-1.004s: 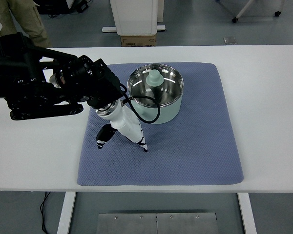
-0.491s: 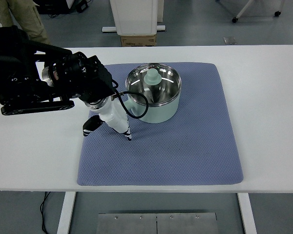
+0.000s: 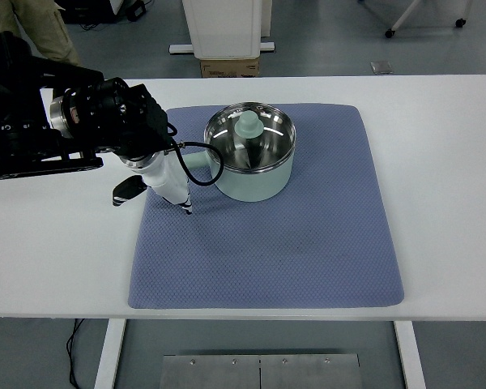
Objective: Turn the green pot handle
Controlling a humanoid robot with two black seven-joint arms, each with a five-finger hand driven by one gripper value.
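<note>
Left black-and-white hand (image 3: 158, 182), fingers loosely open and gripping nothing, is mid-push beside the pale green steel pot's (image 3: 251, 162) stubby handle (image 3: 196, 160), centre-left; next, probably more sideways nudging.

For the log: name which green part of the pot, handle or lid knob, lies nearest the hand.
The handle, the pale green bar sticking out of the pot's left side toward the left hand. The lid knob sits farther right, at the lid's centre.

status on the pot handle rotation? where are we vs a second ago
Mostly underway. Done: the green pot has swung a little on the blue mat; its handle, which pointed down-left a second ago, now points left. In hand: the left hand sits at the handle end, moving left with it. Left: finishing the turn and letting go. I can't tell if the fingers actually grip the handle.
</note>
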